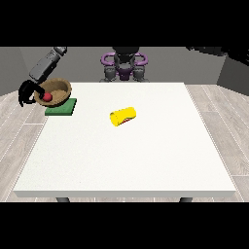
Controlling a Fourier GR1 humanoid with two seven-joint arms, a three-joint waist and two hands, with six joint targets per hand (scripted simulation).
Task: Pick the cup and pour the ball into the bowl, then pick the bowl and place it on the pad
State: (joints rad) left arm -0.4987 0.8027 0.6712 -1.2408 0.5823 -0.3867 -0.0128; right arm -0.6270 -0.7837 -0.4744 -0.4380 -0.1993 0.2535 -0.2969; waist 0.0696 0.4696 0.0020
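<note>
1. Starting at the view's left: the hand at the view's left [26, 93] is on the outer rim of the bowl [55, 92], with dark fingers curled around that edge, so I read it as pinching the rim. The bowl sits just inboard of the hand, tipped so I can see inside.

2. The red ball [47, 97] is already in the bowl, right next to the fingers. So the pour is done, and I'm on the placing step.

3. The green pad [62, 107] is just below and inboard of the hand. The bowl overlaps the pad's far edge, but I can't tell if it's touching down or hanging a bit above it.

4. How I'd do it: level the bowl first so the ball doesn't roll out over the low side, then nudge it toward the middle of the pad and lower it straight down. It looks off toward the pad's outer corner right now, so I'd centre it before I let go.

5. I'd release only once the base is flat, then pull the fingers out sideways, away from the rim, so I don't drag it.

6. Further inboard, well apart from the hand, the yellow cup [123, 117] lies on its side on the table [146, 155]. Nothing to do there.

7. I can see the other hand only partly, at the view's top right edge.
</note>
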